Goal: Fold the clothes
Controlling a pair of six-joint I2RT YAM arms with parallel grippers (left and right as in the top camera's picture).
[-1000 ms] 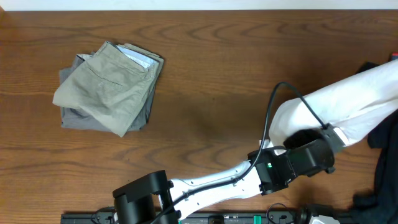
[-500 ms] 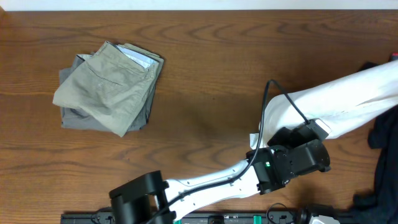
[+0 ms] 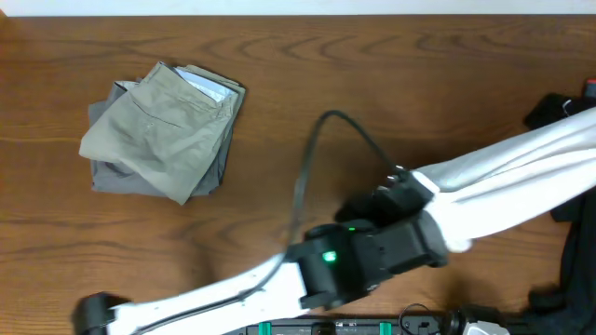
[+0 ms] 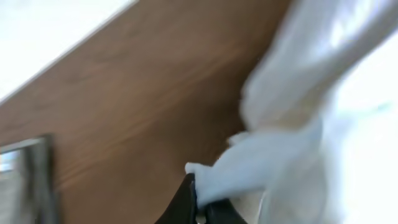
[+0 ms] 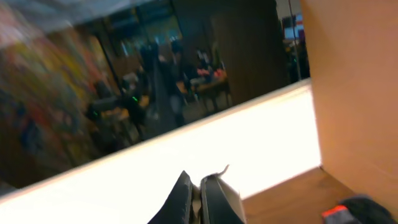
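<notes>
- Overhead view: a white garment [image 3: 521, 172] is stretching in a long band from the right edge of the wooden surface [image 3: 307, 93] toward the middle, with its gathered end meeting the left arm.
- Left wrist view (blurred): the left claw [image 4: 198, 199] is pinching a bunched fold of that white cloth, fingers closed tight on it.
- Right wrist view: the right claw [image 5: 199, 193] is pointing toward a room, fingers pressed almost together with a bit of the white cloth between them.
- A folded pile [image 3: 158, 130], khaki over grey, is lying far left, well apart from the garment; dark clothes [image 3: 575, 223] are sitting at the right edge.
</notes>
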